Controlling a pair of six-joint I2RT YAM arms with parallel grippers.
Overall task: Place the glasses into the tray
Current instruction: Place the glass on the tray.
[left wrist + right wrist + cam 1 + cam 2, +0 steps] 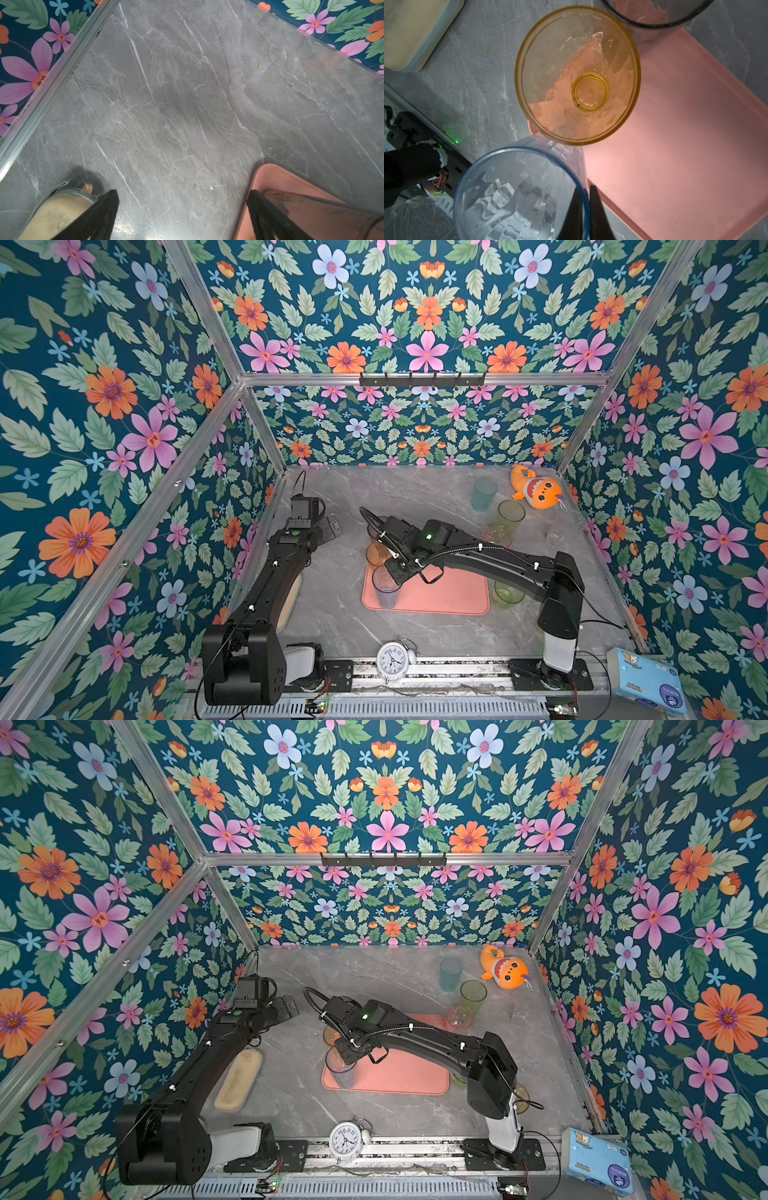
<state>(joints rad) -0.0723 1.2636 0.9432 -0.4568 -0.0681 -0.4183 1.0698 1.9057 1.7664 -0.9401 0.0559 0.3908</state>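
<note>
The salmon-pink tray [449,593] lies mid-table. My right gripper [585,196] is shut on the rim of a tall blue glass [386,587] [517,195], one finger inside and one outside, at the tray's near left corner. I cannot tell whether its base touches the tray. Behind it an amber glass [377,553] [577,76] stands on the tray, then a grey glass [654,14] [322,212]. My left gripper [182,195] [330,526] hovers open over bare table left of the tray [274,176], holding nothing.
Off the tray at the back right stand teal [484,493], tall green [509,518], short pink [496,537] and clear [557,537] glasses; a short green one [508,593] is by the right arm. Also present: plush toy [536,489], alarm clock [392,659], beige case [239,1079], tissue pack [646,680].
</note>
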